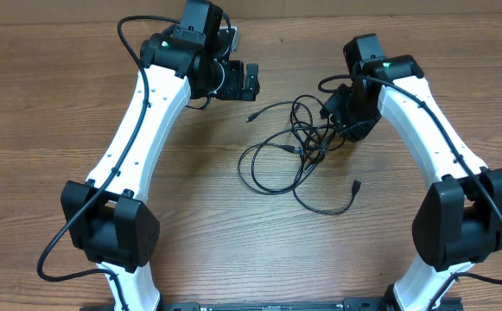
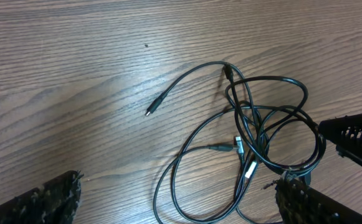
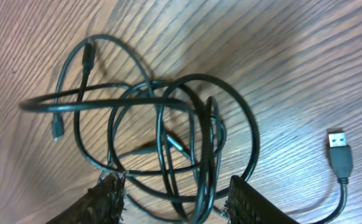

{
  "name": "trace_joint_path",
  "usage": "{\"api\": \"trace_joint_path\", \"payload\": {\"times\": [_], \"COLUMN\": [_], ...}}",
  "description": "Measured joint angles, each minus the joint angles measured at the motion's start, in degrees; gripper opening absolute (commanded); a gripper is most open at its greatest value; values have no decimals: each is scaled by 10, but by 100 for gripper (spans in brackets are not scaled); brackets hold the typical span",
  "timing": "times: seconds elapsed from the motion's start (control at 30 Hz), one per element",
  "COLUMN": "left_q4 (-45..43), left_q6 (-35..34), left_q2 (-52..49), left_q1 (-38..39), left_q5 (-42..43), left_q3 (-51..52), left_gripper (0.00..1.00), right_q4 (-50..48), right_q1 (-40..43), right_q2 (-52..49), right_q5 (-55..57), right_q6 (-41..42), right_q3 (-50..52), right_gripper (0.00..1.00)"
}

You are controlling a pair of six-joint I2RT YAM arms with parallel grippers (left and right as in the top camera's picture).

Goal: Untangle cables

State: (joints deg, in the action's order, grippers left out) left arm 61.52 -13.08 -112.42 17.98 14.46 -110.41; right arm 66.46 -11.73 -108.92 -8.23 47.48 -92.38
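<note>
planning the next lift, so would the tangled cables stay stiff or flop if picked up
Probably floppy: the cables lie in loose curved loops, so they'd likely sag. Thin, so probably light. Loops cross, so lifting one may drag others.

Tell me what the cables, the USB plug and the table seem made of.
Cables: black rubber or plastic sheath, slightly glossy, bending in loose loops. USB plug: bright metal shell in a black moulded plastic grip. Table: brown wood grain, matte; real wood or laminate, cannot tell.
</note>
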Motion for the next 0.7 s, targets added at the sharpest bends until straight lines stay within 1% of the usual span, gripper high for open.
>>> {"api": "trace_joint_path", "payload": {"times": [0.2,0.43,0.7], "left_q4": [3,11,11], "left_q6": [0,0,0], "left_q2": [0,0,0], "left_q1": [0,0,0], "left_q5": [0,-2,-2], "left_q3": [0,0,0], "left_gripper": [100,100,100], "right_q4": [0,-40,-58], "right_q1": [-8,-27,-31], "right_q2": [0,0,0], "right_q5": [-9,-18,-19], "right_q6": [-4,3,23], "right_q3": [0,11,28], "right_gripper": [53,52,52]}}
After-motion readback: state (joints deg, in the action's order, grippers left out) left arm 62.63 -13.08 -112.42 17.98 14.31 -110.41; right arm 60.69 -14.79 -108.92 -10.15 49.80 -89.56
